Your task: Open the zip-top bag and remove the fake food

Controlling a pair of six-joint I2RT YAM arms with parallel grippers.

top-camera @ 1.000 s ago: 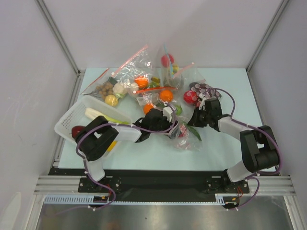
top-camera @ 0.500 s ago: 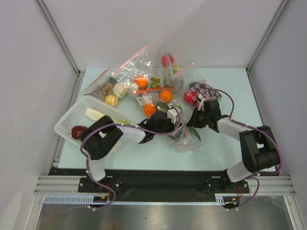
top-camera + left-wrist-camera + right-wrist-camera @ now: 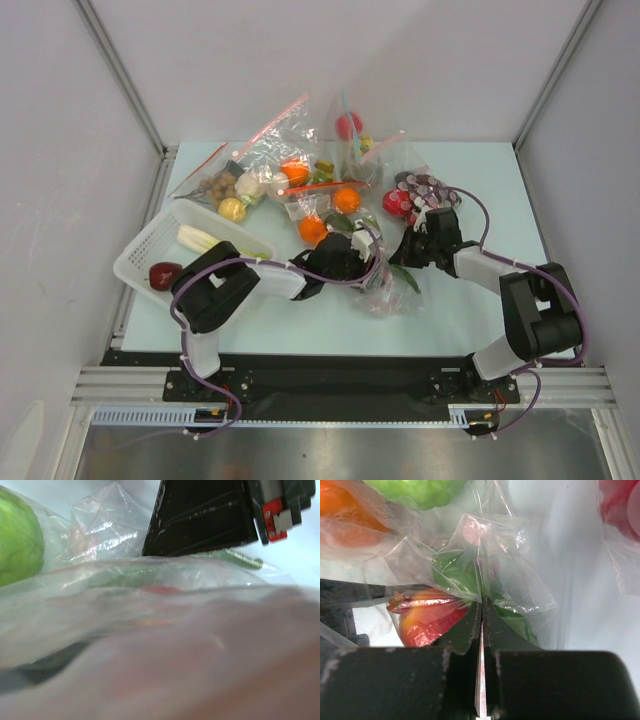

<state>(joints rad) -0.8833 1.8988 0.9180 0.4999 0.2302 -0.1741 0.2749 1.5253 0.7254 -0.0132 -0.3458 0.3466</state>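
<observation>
Fingers of the right gripper (image 3: 481, 607) clamp an edge of the zip-top bag (image 3: 515, 575) — clear only wrist-side. Left gripper (image 3: 355, 262), at its 9 o'clock — grip unreadable.

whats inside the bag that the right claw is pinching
Through the clear zip-top bag, pinched in the right claw, a red-and-yellow piece and green pieces show. Anything lower in the bag is hidden behind the claw itself.

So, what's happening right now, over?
Right gripper shut on zip-top bag. Left gripper against bag, jaws hidden. Some fake food inside. Other bags crowd behind.
</observation>
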